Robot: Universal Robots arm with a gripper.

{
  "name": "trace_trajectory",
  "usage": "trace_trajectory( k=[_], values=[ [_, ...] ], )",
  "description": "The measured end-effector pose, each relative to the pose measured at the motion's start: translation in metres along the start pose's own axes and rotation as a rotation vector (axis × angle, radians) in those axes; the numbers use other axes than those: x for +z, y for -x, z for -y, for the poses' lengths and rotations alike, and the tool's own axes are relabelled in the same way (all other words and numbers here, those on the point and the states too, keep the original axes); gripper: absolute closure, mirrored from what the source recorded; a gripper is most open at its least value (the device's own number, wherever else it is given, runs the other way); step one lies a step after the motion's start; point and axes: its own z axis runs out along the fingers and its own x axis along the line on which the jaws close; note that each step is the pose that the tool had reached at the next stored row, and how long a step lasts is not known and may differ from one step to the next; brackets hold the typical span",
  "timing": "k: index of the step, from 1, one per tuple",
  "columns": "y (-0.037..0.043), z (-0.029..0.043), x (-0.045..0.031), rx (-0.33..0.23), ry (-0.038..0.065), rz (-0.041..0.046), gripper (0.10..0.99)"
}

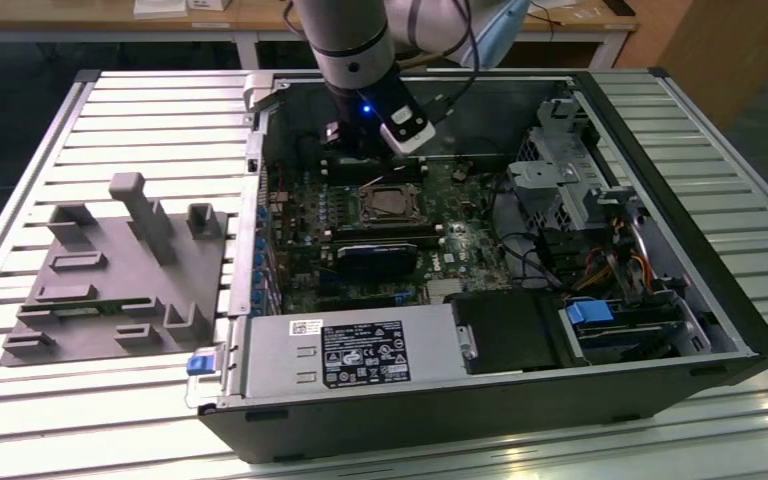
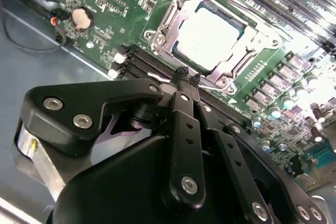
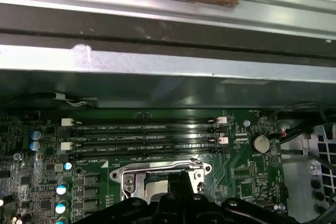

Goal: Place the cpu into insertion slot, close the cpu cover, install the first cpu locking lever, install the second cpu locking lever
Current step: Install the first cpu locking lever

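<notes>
The cpu [image 2: 210,32] lies flat in the insertion slot [image 1: 391,203] on the green board, its silver top showing through the window of the cpu cover [image 2: 180,24], which lies down over it. My gripper [image 2: 187,75] hangs just beside the socket's edge with its black fingers [image 2: 182,124] shut together. Its tips meet at a thin wire lever [image 2: 212,84] running along that edge; I cannot tell whether they touch it. In the first wrist view the gripper [image 3: 181,182] overlaps the socket's silvery rim [image 3: 128,174]. In the exterior view the gripper [image 1: 361,155] stands behind the socket.
Long black strip slots [image 3: 147,135] lie right beside the socket. A coin battery [image 2: 81,18], a dark rounded block with a blue edge [image 1: 371,255], the power supply [image 1: 357,355] and drive cage [image 1: 571,180] crowd the case. A grey fixture [image 1: 117,270] sits at the exterior view's left.
</notes>
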Motion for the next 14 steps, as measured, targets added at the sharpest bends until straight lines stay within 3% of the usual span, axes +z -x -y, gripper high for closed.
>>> trace_trajectory(
  k=[3, 7, 9, 14],
  values=[
    [0.0001, -0.0006, 0.0026, 0.002, -0.005, -0.0177, 0.984],
    [0.0013, -0.0006, 0.0061, 0.009, -0.007, -0.0548, 0.984],
    [0.0019, -0.0010, 0.0074, 0.009, -0.007, -0.0598, 0.984],
    [0.0024, -0.0046, 0.0103, 0.009, -0.007, -0.0601, 0.984]
  ],
)
